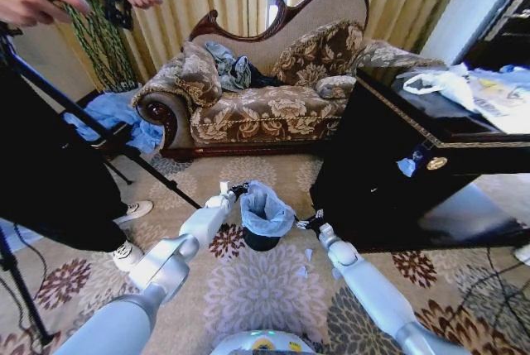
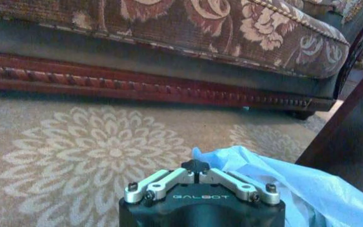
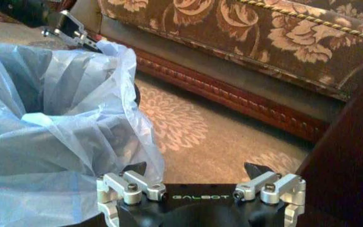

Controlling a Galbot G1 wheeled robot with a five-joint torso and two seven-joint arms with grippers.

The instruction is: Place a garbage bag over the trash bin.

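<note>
The small black trash bin (image 1: 262,242) stands on the carpet between my two arms. The pale blue garbage bag (image 1: 265,209) sits in it, its rim bunched and folded out over the top. My left gripper (image 1: 237,190) is at the bag's far left edge, fingers shut on a corner of the plastic (image 2: 197,166). From the right wrist, that corner of the garbage bag (image 3: 62,118) stands pulled up toward the left gripper (image 3: 92,43). My right gripper (image 1: 307,223) hangs open just right of the bin, with nothing between its fingers (image 3: 195,172).
A floral sofa (image 1: 265,107) with a carved wooden base runs behind the bin. A dark wooden cabinet (image 1: 397,165) stands close on the right, white bags on top. A person and a tripod (image 1: 74,123) fill the left; a blue cloth heap (image 1: 108,115) lies beyond.
</note>
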